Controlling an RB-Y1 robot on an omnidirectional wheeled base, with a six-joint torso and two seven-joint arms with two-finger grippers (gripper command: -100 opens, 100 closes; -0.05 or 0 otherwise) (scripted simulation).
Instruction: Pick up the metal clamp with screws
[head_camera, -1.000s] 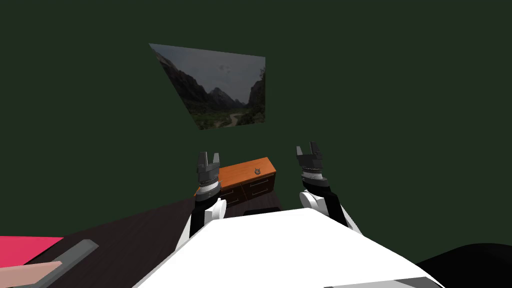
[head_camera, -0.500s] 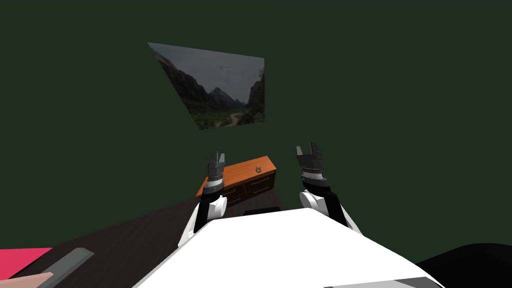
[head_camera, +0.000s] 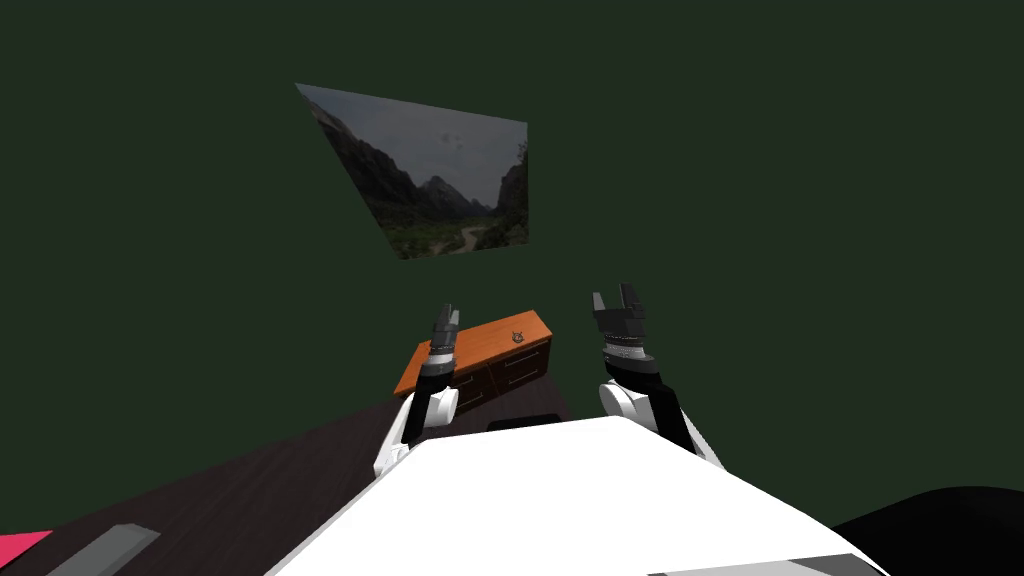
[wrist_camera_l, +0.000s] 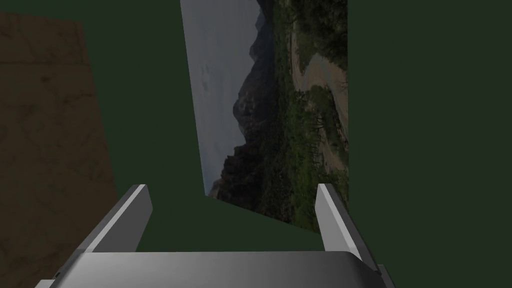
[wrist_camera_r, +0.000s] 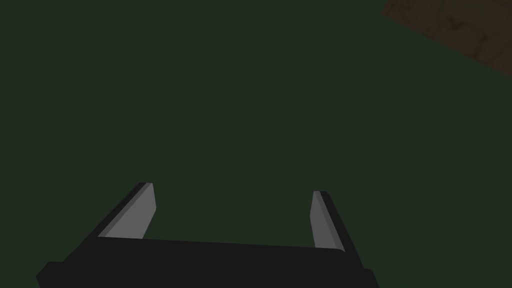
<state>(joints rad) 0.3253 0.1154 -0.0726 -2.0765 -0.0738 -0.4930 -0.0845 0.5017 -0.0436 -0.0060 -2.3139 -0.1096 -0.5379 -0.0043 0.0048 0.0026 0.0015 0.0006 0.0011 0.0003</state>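
Note:
A small dark grey object, the clamp (head_camera: 517, 338), sits on top of a low orange-brown cabinet (head_camera: 480, 345) with dark drawer fronts, against the dark green wall. My left gripper (head_camera: 447, 316) is raised in front of the cabinet's left half, seen edge-on, well left of the clamp. In the left wrist view the left gripper (wrist_camera_l: 235, 212) is open with nothing between its fingers. My right gripper (head_camera: 620, 297) is held up to the right of the cabinet, apart from it. It is open and empty in the right wrist view (wrist_camera_r: 232, 212).
A framed landscape picture (head_camera: 440, 180) hangs on the green wall above the cabinet. Dark floor (head_camera: 250, 480) runs from the cabinet to the lower left, where a grey bar (head_camera: 100, 548) and a pink corner (head_camera: 18, 545) lie. A black area (head_camera: 950, 520) shows at the lower right.
My left hand has rolled to edge-on and shifted right, in front of the cabinet. The pink and grey things have slid toward the lower left corner. The right arm is still.

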